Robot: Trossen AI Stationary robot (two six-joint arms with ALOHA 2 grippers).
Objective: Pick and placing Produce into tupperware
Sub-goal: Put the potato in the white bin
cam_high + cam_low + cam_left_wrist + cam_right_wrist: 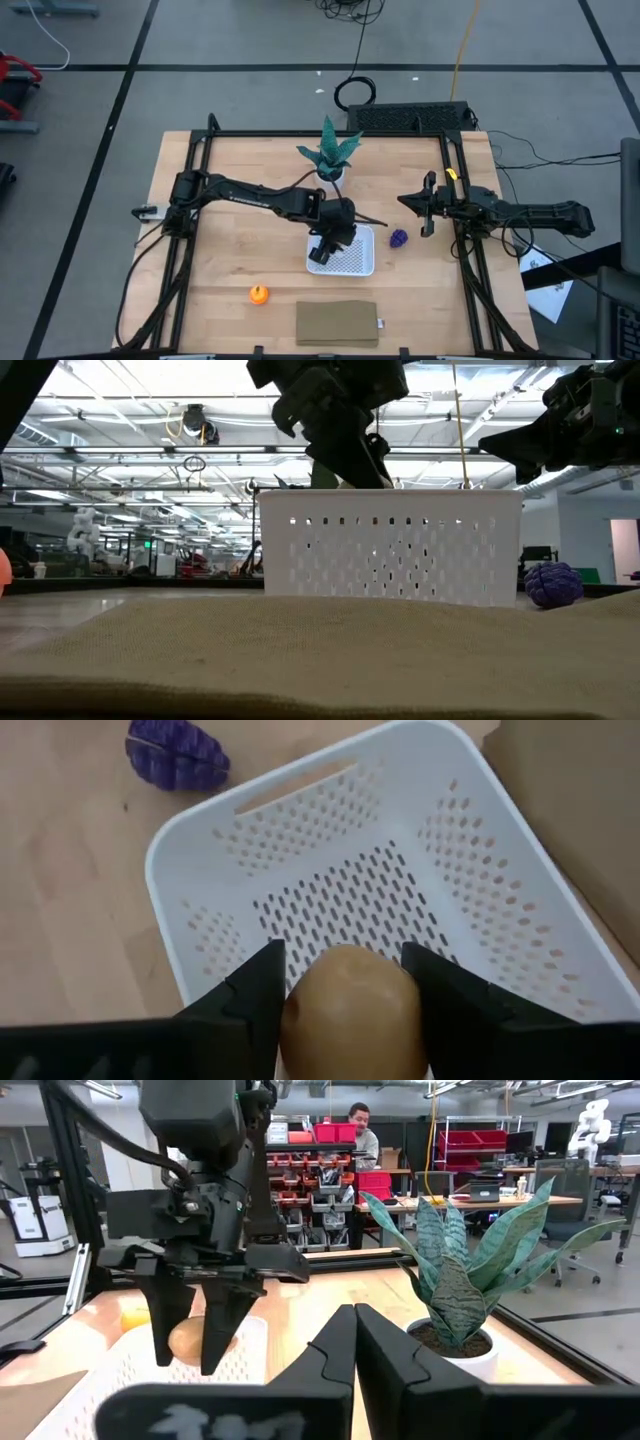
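Observation:
My left gripper [328,243] hangs over the white tupperware [352,262], shut on the tan oval produce [350,1010], which also shows between its fingers in the right wrist view [188,1338]. The purple produce [399,238] lies on the table just right of the tupperware, seen too in the low view [553,583]. The orange produce [259,294] sits on the table near the front edge, left of the olive pad. My right gripper [429,213] waits shut, above the table to the right of the purple one. My left gripper pinches the tan oval produce [350,1010] between its two fingers [250,1005], one on each side of it. The fingers come from above, pointing down. The produce is lifted clear, above the tupperware's meshed floor [360,895].
A green potted plant [331,152] stands just beyond the tupperware. The flat olive-brown pad [337,323] lies at the near edge. A black frame [455,190] runs along the table's sides. A person shows in the room beyond, in the right wrist view.

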